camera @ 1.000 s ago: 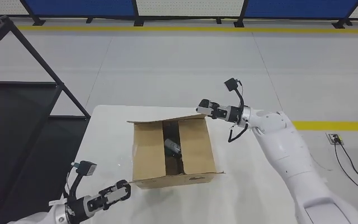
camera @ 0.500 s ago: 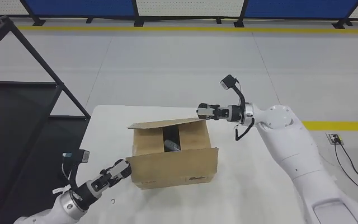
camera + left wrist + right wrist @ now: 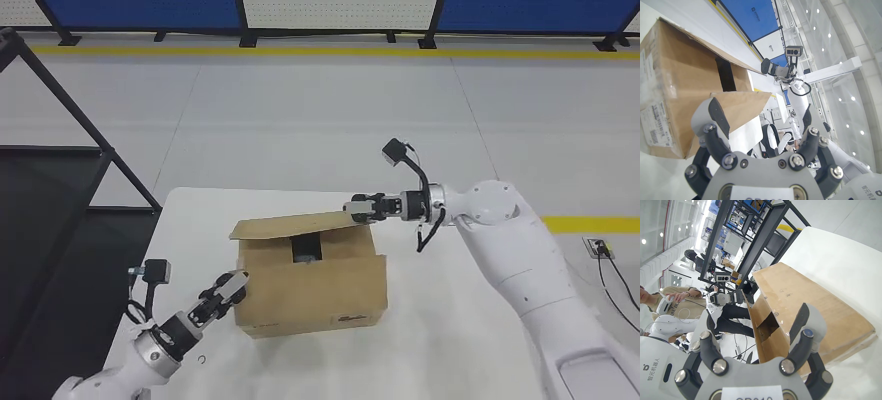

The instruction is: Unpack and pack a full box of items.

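showing a dark gap (image 3: 306, 250), the brown box (image 3: 310, 292) sits half-closed.

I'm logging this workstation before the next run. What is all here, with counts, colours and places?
cardboard box: one, brown, middle of the table, top part-closed
far flap: one, brown, tilted over the box top
gap: one, dark, in the box top; contents cannot be made out
label: at least one, white, on a box side
table: one, white, under the box
rack: one, black metal, beside the table
floor lines: two, yellow, beyond the table and to its side
panels: several, blue and white, far end of the room
left gripper: one, white and black, open, at the box's near corner
right gripper: one, white and black, open, at the far flap's edge
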Controlling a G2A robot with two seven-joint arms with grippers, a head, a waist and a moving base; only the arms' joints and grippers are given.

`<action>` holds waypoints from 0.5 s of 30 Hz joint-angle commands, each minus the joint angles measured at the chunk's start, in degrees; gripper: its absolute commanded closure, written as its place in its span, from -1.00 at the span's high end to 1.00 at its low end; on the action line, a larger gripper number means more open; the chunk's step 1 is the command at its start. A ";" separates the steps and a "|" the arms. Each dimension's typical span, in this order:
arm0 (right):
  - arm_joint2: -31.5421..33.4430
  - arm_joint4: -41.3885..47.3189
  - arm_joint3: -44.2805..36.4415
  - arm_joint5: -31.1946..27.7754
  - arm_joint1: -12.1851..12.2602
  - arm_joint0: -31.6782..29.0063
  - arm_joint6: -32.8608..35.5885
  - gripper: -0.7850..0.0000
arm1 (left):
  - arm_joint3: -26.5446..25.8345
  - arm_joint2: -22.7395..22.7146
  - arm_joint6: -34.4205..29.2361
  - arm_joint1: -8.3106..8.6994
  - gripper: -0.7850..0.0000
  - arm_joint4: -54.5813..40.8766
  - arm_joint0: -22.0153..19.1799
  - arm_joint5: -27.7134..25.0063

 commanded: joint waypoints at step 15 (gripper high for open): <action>4.44 12.15 2.27 20.70 0.82 -3.12 4.37 1.00 | 1.51 6.03 5.57 -0.50 1.00 7.05 -4.77 5.51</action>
